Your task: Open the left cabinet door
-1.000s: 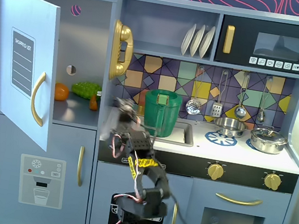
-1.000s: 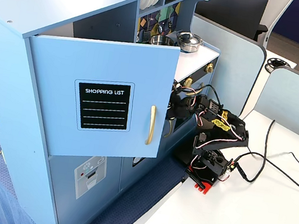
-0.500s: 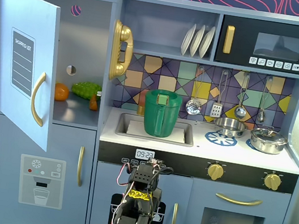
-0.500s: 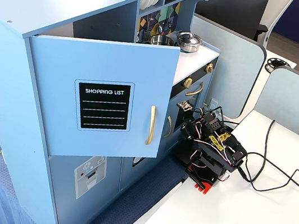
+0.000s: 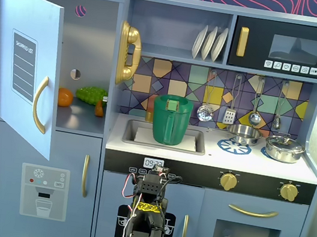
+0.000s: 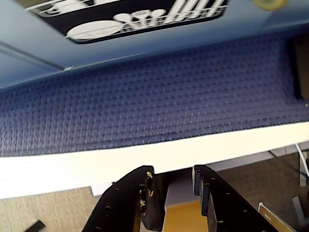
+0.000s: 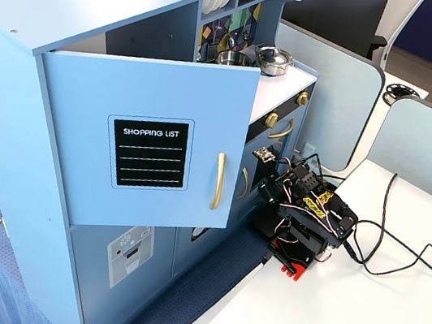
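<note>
The left cabinet door (image 5: 24, 65) stands swung wide open in both fixed views, with its black "SHOPPING LIST" panel (image 7: 149, 153) and gold handle (image 7: 217, 180) facing outward. Its handle also shows in a fixed view (image 5: 39, 103). My arm (image 5: 145, 214) sits folded low in front of the toy kitchen, well right of and below the door, and touches nothing; it also shows in a fixed view (image 7: 306, 217). In the wrist view my gripper (image 6: 171, 174) has its jaws apart and empty, above the white table edge (image 6: 72, 166).
The open compartment holds an orange (image 5: 64, 97) and green toy food (image 5: 91, 94). The water-dispenser door (image 5: 43, 190) below is shut. A blue mat (image 6: 145, 96) lies before the dishwasher door (image 6: 140, 17). Cables (image 7: 382, 254) trail across the white table.
</note>
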Available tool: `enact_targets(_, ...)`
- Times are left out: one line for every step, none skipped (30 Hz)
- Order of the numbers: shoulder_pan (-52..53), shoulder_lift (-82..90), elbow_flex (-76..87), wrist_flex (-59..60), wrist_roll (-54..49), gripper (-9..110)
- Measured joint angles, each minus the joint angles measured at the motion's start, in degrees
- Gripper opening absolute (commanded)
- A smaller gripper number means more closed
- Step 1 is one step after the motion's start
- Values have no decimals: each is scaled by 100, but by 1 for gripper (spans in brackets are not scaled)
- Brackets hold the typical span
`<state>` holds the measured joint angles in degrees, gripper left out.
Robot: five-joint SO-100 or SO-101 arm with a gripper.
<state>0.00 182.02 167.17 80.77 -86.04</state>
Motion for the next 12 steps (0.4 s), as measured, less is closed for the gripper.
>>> enact_targets(-53, 0, 0, 0, -9, 1)
enact_targets(-79, 0, 0, 0, -18, 2)
enact_targets(-97, 0, 0, 0, -26, 2)
enact_targets(-114, 0, 0, 0, -26, 2)
enact_targets(-141, 0, 0, 0, -26, 2)
enact_targets(-158, 0, 0, 0, -26, 3)
enact_targets(-158, 0, 0, 0, -26, 4)
enact_targets(-158, 0, 0, 0, -26, 5)
enact_targets(-158, 0, 0, 0, -26, 5)
enact_targets(-158, 0, 0, 0, -26, 5)
enact_targets(-158, 0, 0, 0, -26, 5)
enact_targets(-158, 0, 0, 0, -26, 5)
